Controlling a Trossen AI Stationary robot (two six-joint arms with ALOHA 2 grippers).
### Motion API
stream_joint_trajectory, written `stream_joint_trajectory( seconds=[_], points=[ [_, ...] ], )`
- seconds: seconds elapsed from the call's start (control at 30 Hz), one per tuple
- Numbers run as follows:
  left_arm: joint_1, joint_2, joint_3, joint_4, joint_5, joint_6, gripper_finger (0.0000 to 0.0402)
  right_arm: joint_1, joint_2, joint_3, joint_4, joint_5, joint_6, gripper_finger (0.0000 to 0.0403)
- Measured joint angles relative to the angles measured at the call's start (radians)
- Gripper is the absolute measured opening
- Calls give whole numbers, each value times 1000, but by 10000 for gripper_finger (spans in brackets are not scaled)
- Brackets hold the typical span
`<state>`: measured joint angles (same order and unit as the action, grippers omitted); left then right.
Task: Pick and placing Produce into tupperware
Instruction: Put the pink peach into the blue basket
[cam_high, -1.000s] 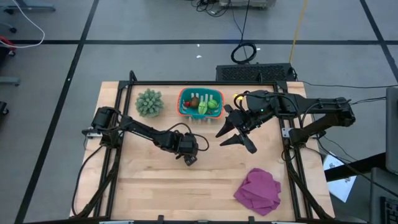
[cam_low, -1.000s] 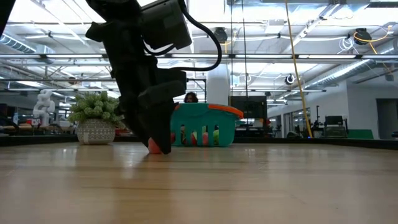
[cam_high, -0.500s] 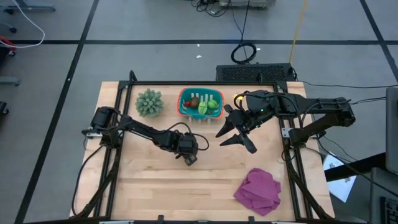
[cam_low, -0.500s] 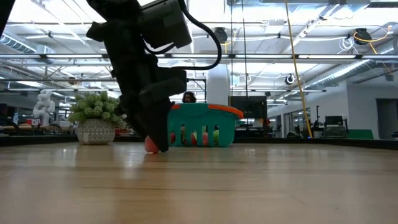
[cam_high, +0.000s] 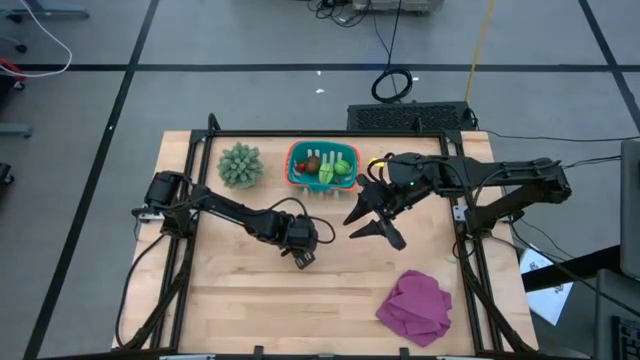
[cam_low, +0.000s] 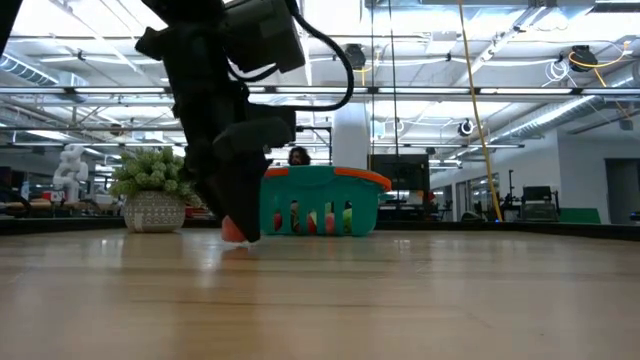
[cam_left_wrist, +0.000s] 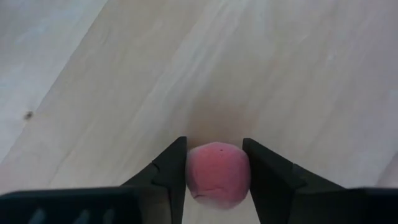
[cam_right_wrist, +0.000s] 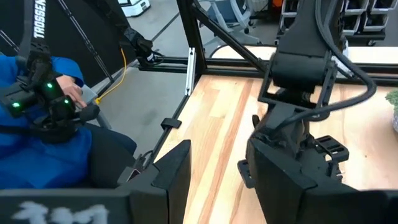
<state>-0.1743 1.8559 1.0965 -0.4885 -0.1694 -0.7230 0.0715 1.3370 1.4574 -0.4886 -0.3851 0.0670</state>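
Red and small, one piece of produce (cam_left_wrist: 218, 173) now sits pinched between the fingers of the left tool (cam_high: 303, 258), which stood spread a moment ago; the grab looks made, low on the table (cam_high: 230, 300) near its middle, so lifting should come next. The right tool (cam_high: 370, 222) has edged leftward, fingers parted on nothing, hanging just in front of the tupperware (cam_high: 322, 165) at the far edge. It may crowd the carry. A spiky plant (cam_high: 240, 165) stands left of the tub, a magenta cloth (cam_high: 415, 306) near right
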Motion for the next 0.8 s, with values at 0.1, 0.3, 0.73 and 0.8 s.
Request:
stream_joint_trajectory(
  seconds=[0.1, 0.3, 0.73, 0.8],
  points=[
    [-1, -1, 32, -25, 2, 9, 135, -5, 1, -12, 5, 0, 0, 151],
    [-1, -6, 142, -167, -61, 63, 150, -30, -11, -12, 19, 0, 0, 151],
    [98, -7, 364, -384, -316, 276, 152, -40, -125, -12, 84, 0, 0, 151],
    [132, -7, 389, -384, -329, 336, 152, -39, -138, -12, 81, 0, 0, 151]
  ],
)
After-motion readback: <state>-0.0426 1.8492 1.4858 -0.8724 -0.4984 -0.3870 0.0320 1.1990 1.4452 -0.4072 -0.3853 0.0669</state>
